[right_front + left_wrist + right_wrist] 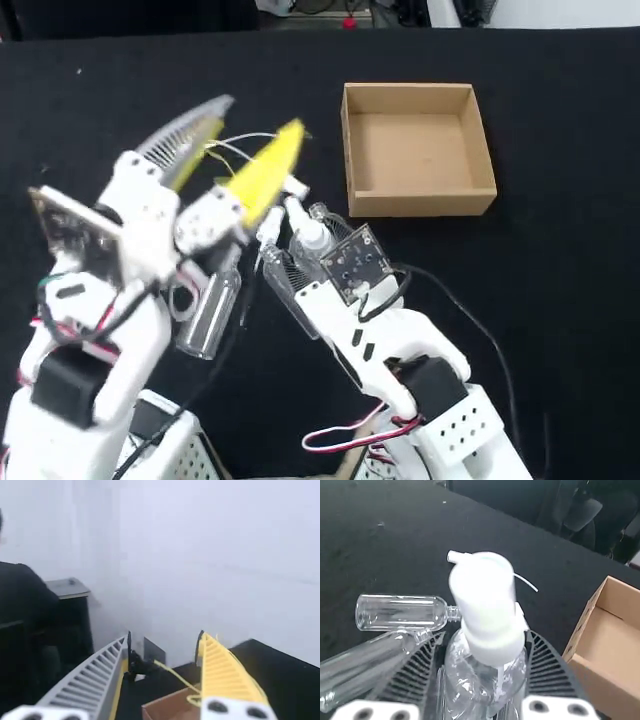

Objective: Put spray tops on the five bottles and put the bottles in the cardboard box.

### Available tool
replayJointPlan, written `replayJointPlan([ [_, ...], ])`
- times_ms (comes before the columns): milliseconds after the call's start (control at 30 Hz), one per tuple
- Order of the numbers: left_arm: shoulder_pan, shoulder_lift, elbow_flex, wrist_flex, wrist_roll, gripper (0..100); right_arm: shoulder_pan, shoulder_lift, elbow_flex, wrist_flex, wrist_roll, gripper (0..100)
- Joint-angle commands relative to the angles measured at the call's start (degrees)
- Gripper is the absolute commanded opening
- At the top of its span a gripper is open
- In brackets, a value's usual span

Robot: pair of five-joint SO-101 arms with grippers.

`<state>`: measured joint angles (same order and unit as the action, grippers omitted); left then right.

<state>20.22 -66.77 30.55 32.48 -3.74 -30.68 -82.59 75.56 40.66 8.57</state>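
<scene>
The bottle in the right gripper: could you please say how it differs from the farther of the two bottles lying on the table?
The gripped bottle carries a white spray top; the lying bottle has a bare neck. The gripped bottle stands roughly upright in the right gripper; the lying bottle rests on its side on the table. Both are clear.

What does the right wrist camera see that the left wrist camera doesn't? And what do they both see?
Right wrist view: a bottle with a spray top on it, gripped between the right fingers, and two bare bottles lying on the table.
Left wrist view: the left fingers, one grey and one yellow, spread apart with nothing between them, and a pale wall.
Both: the box and the black table.
</scene>
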Motion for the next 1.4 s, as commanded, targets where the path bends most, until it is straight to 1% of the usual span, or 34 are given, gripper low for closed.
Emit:
replayJointPlan([
  [0, -11.21, 0.79, 9.89, -18.55, 0.18, 21, 5.89, 0.57, -9.01, 4.66, 0.09, 15.2],
  [100, -14.64, 2.64, 17.27, -32.09, 1.41, 21, 13.45, 0.66, -14.99, 7.3, 0.09, 15.2],
  [167, -15.87, 3.69, 18.42, -36.22, 3.6, 21, 18.11, 0.75, -17.63, 7.3, -0.26, 15.2],
  [267, -17.19, 5.98, 16.4, -36.4, 7.3, 21, 22.95, 2.59, -20.97, 7.3, -0.26, 15.1],
  [333, -17.27, 7.56, 15.43, -36.4, 8.35, 21, 25.58, 6.2, -23.43, 7.21, -0.26, 15.1],
  [467, -17.27, 9.67, 14.9, -36.48, 7.82, 21, 29.8, 18.77, -29.58, 3.96, -0.35, 15.1],
  [600, -17.27, 9.85, 14.9, -36.48, 8.18, 21, 33.05, 32.48, -36.0, -2.73, -0.35, 14.9],
  [800, -17.27, 9.85, 14.9, -36.48, 8.18, 21, 33.49, 50.68, -41.45, -15.47, -0.35, 14.9],
  [967, -17.27, 9.85, 14.9, -36.48, 7.82, 21, 31.56, 64.13, -43.38, -31.65, -0.44, 14.9],
  [1000, -17.27, 9.85, 14.9, -36.48, 7.82, 21, 30.95, 66.77, -43.38, -34.81, -1.05, 14.9],
  [1133, -17.19, 9.85, 14.9, -36.48, 8.09, 21, 30.07, 77.41, -44.44, -44.92, -7.3, 14.8],
  [1233, -17.27, 9.85, 14.99, -36.48, 8.0, 21, 29.8, 84.53, -49.98, -46.59, -10.02, 14.8],
  [1367, -17.27, 9.85, 14.99, -36.48, 7.82, 21, 29.8, 94.11, -60.18, -46.51, -10.37, 14.8],
])
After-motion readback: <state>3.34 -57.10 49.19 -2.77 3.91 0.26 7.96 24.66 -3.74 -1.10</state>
